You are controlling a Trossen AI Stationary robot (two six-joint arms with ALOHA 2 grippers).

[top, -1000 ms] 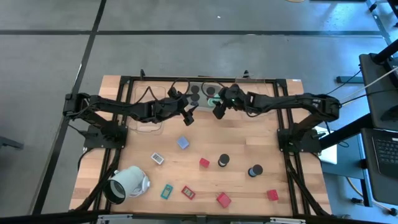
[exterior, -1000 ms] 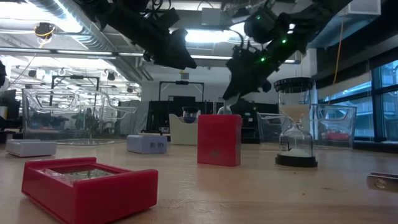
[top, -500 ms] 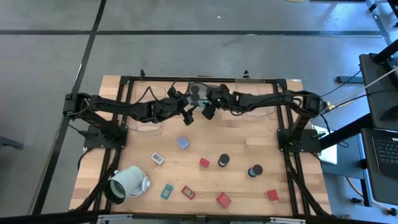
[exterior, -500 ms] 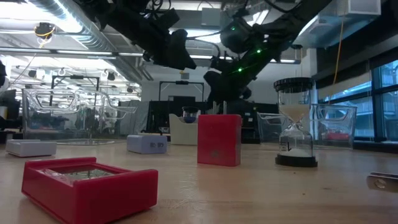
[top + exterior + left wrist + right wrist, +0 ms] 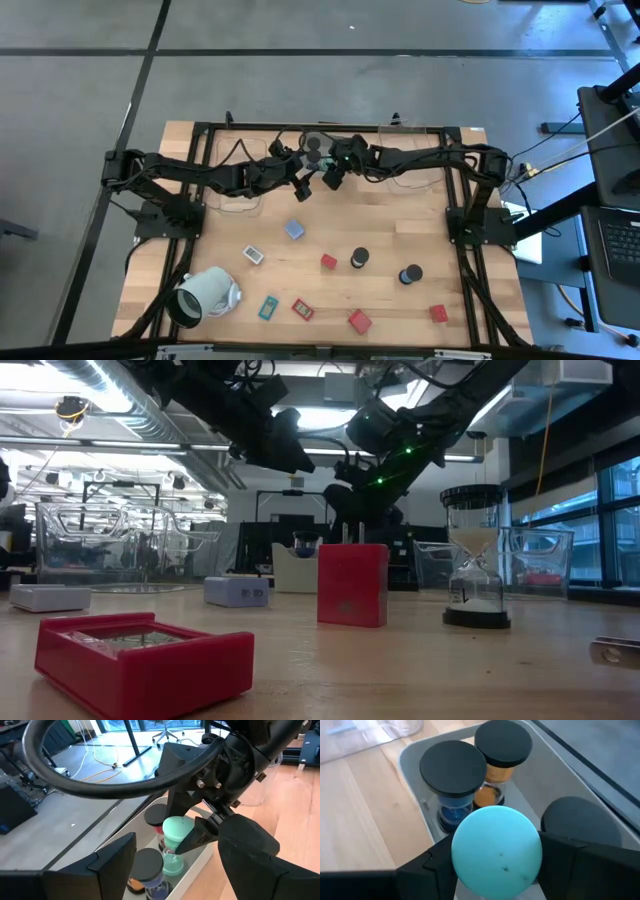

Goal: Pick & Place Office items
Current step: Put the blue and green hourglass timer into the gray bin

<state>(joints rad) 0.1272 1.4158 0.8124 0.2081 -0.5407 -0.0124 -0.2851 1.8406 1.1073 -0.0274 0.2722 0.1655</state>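
The right pincer [image 5: 495,870] grips a teal-capped sand timer [image 5: 496,851] between its fingers, held over the grey tray [image 5: 412,767] at the tabletop's [image 5: 420,225] far edge; in that tray stand a blue-sand timer [image 5: 453,775] and an orange-sand timer [image 5: 501,747], both black-capped; the left pincer [image 5: 298,186] hovers just beside, fingers spread wide, holding nothing.

Beneath the right gripper [image 5: 495,870], shut around a mint-topped sand timer [image 5: 496,851], three black-capped timers [image 5: 453,767] crowd the grey tray [image 5: 410,755], leaving little room.
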